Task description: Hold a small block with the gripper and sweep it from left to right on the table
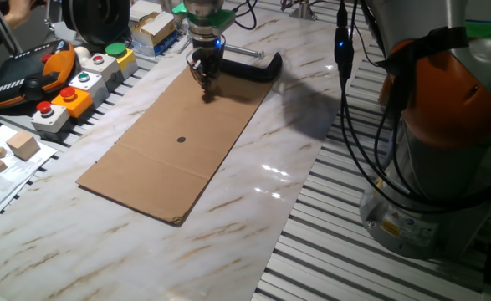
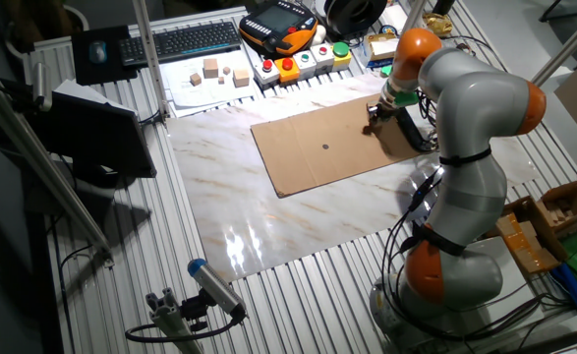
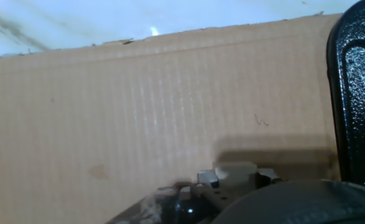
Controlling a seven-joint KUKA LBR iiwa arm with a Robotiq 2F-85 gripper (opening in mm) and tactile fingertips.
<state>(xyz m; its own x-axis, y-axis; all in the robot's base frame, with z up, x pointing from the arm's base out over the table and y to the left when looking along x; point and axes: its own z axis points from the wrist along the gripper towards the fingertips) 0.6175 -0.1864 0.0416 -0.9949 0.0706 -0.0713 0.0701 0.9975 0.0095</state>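
Note:
My black gripper (image 1: pixel 205 90) hangs low over the far right corner of a brown cardboard sheet (image 1: pixel 178 146) that lies on the white marble table (image 1: pixel 299 159). In the hand view a tiny light-tan small block (image 3: pixel 235 168) sits pinched between the two metal fingertips (image 3: pixel 207 179), just above the cardboard (image 3: pixel 138 106), so the gripper (image 3: pixel 235 176) is shut on it. In the other fixed view the gripper (image 2: pixel 375 124) stands at the sheet's right end (image 2: pixel 327 147); the block is too small to make out there.
A black clamp-like handle (image 1: pixel 258 67) lies right beside the gripper, also filling the hand view's right edge (image 3: pixel 356 106). Button boxes (image 1: pixel 82 84), a teach pendant (image 1: pixel 28 73) and larger wooden cubes (image 1: pixel 23 144) line the left side. A black dot (image 1: pixel 181 140) marks the cardboard.

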